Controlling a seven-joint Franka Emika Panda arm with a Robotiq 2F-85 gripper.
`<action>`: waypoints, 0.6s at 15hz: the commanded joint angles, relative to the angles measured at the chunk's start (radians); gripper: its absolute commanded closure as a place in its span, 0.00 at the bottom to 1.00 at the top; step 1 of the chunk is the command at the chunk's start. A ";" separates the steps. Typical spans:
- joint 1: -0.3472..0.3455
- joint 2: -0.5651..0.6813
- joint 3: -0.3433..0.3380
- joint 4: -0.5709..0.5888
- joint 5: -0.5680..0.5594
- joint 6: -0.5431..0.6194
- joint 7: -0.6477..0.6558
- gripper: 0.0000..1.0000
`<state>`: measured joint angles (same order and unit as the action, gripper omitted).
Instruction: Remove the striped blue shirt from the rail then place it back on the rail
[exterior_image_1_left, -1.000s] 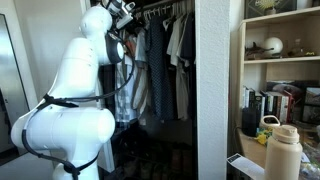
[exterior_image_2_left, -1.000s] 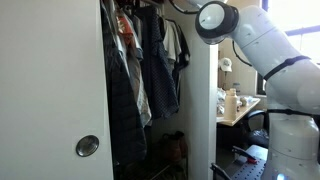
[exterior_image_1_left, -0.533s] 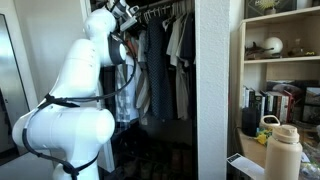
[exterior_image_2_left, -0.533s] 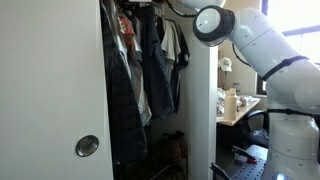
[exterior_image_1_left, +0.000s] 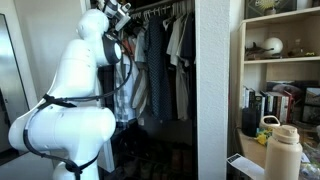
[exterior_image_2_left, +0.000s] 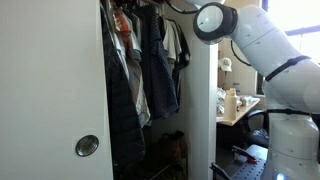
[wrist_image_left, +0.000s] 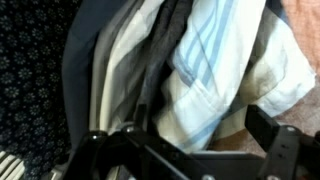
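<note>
We see the arm stay at the closet since 0.5 s ago: almost no net change. Claw (wrist_image_left: 190, 160) is apart, holding nothing. Blue shirt (wrist_image_left: 215, 60) hangs among other clothes under the rail (exterior_image_1_left: 165, 10), just ahead of the claw. We judge removal not yet begun.

Up close in the wrist view everything is fairly clear. The shirt (wrist_image_left: 215, 50) runs past the top edge, and my fingers (wrist_image_left: 278, 148) are cut off at the bottom. In an exterior view my gripper (exterior_image_1_left: 122, 12) is small and dark against the clothes (exterior_image_1_left: 165, 50), so I cannot read its jaws there, and my arm (exterior_image_1_left: 75, 100) covers the garments behind it. In an exterior view the door (exterior_image_2_left: 50, 80) hides many of the clothes, and my wrist runs past the top edge, gripper unseen. I cannot make out the rail in the wrist view. A bottle (exterior_image_1_left: 283, 152) is cropped below.
</note>
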<state>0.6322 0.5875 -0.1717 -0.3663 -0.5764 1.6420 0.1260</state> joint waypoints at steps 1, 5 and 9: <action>0.044 0.014 -0.029 0.000 -0.036 0.003 -0.011 0.00; 0.026 -0.013 -0.015 -0.083 -0.032 0.026 0.005 0.00; -0.040 0.080 0.005 0.053 0.016 -0.037 -0.035 0.00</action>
<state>0.6378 0.5942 -0.1845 -0.4083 -0.6000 1.6419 0.1252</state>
